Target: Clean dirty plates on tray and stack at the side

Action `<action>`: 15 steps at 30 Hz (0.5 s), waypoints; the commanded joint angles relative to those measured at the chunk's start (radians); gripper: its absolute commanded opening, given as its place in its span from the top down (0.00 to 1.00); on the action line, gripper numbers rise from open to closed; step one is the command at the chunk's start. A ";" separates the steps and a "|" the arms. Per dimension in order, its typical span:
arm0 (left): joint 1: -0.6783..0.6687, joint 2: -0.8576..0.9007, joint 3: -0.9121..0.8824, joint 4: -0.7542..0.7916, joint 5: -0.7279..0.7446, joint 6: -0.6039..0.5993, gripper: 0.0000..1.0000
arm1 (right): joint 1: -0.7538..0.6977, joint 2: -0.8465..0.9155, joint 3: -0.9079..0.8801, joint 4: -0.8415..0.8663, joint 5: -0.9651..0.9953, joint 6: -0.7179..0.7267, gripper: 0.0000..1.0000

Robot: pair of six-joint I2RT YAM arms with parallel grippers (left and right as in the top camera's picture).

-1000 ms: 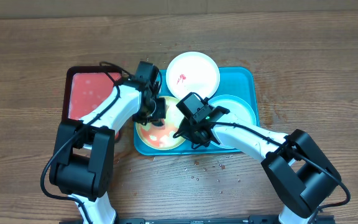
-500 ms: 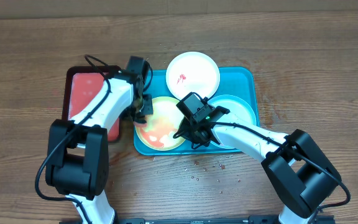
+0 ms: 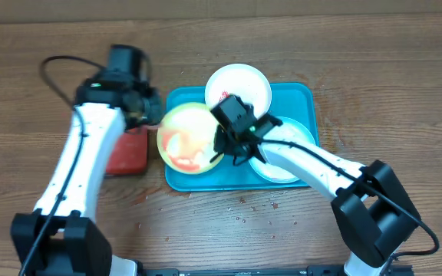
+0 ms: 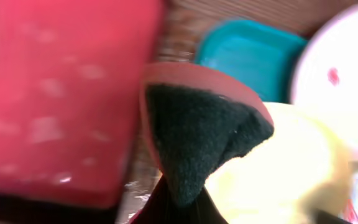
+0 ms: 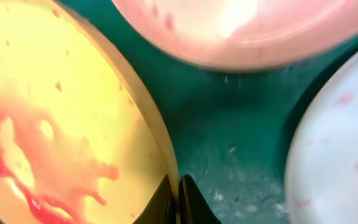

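My right gripper (image 3: 222,146) is shut on the rim of the lime-green-rimmed plate (image 3: 184,139), which is smeared with red sauce and held tilted over the left part of the turquoise tray (image 3: 301,100); the pinch shows in the right wrist view (image 5: 178,190). The white plate (image 3: 240,88) with a red smear leans on the tray's far rim. The mint-rimmed plate (image 3: 290,142) lies in the tray, partly under my right arm. My left gripper (image 3: 138,107) is shut on a red sponge with a dark pad (image 4: 197,134), over the red tray's right edge.
The smaller red tray (image 3: 125,153) lies left of the turquoise tray, partly hidden by my left arm. Small red crumbs (image 3: 255,205) are scattered on the wooden table in front of the turquoise tray.
My left arm has swung up and to the left, taking the sponge off the lime-green plate. My right gripper has tilted that plate up and shifted it left.
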 commanded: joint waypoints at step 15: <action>0.241 0.007 0.013 -0.033 -0.011 -0.016 0.96 | 0.100 -0.010 0.283 -0.062 0.906 -0.722 0.96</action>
